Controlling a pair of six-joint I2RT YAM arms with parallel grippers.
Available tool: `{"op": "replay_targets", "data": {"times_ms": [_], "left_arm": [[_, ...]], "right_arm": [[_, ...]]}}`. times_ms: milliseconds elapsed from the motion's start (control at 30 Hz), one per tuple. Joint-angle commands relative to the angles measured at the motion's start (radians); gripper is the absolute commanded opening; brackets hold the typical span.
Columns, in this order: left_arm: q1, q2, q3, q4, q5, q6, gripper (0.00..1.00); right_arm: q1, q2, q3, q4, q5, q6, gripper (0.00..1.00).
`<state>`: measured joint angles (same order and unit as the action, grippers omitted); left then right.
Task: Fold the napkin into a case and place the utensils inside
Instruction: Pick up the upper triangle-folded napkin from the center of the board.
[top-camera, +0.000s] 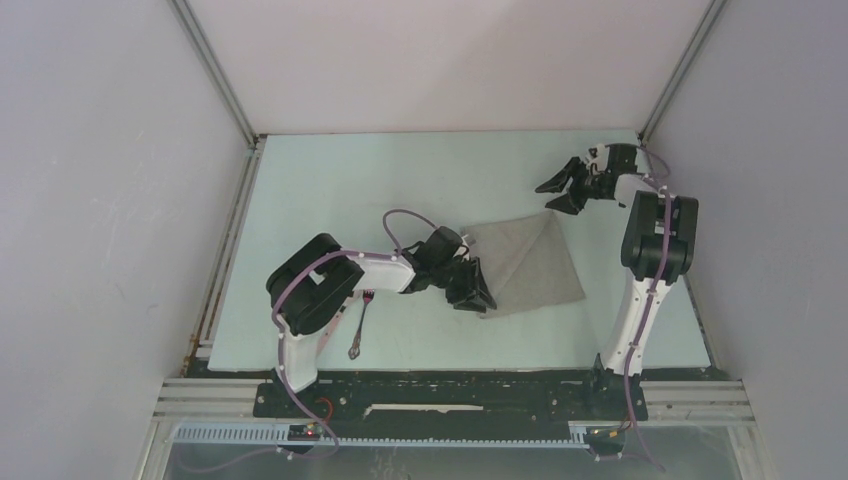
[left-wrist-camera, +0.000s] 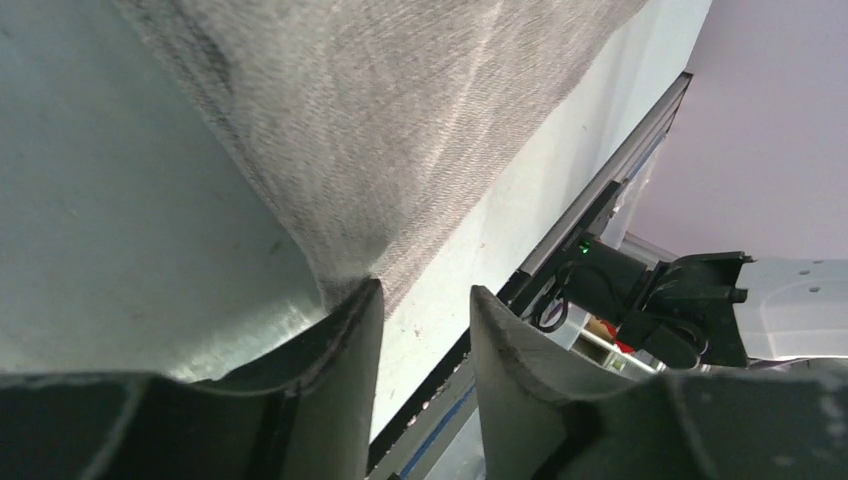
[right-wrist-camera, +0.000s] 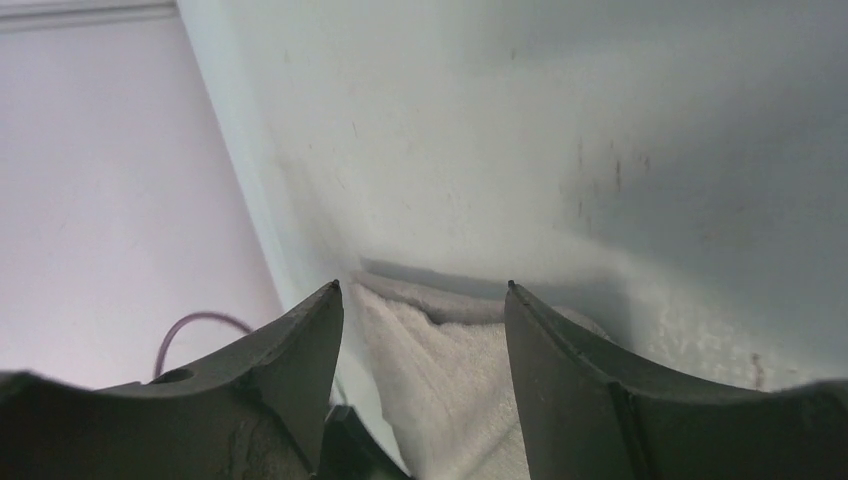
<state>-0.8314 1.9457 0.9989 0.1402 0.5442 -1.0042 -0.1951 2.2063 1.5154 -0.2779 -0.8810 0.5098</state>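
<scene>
Since the cloth meets only one finger of the left gripper (left-wrist-camera: 425, 295) and does not pass between the two, no grip on the napkin (top-camera: 525, 262) is judged to be made. The step in hand is taken to be a fold of that corner. For it to be done well, the jaws should be set astride the edge, so that cloth lies between both pads before they are closed. The corner should then be carried low across the cloth toward 2 o'clock. The crease should be laid flat before anything is let go, lest the pouch come out skewed.

The left fingers (left-wrist-camera: 345, 330) are seen apart, with bare table (top-camera: 330, 200) showing in the gap and the napkin's edge touching the tip of one. The right gripper (right-wrist-camera: 422, 287) is held wide apart and empty. A pale patch of cloth is seen below it, though whether it is touched cannot be told.

From above, the napkin is found partly folded, right of the table's centre. The left gripper is at its 8 o'clock corner and the right gripper is raised off its 1 o'clock corner. The utensils (top-camera: 360, 325) are left at 8 o'clock on the table, well apart from the cloth and partly hidden by the left arm.
</scene>
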Motion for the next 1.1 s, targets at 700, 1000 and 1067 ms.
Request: {"op": "replay_targets", "data": {"times_ms": [700, 1000, 1067], "left_arm": [[0.321, -1.072, -0.319, -0.496, -0.181, 0.294, 0.75], [0.324, -1.091, -0.411, -0.424, -0.120, 0.254, 0.76], [0.324, -1.073, -0.417, -0.403, -0.103, 0.250, 0.76]], "right_arm": [[0.872, -0.692, -0.346, -0.588, 0.912, -0.016, 0.46], [0.984, -0.468, -0.257, -0.665, 0.980, 0.016, 0.46], [0.990, -0.436, -0.229, -0.676, 0.994, 0.015, 0.39]]}}
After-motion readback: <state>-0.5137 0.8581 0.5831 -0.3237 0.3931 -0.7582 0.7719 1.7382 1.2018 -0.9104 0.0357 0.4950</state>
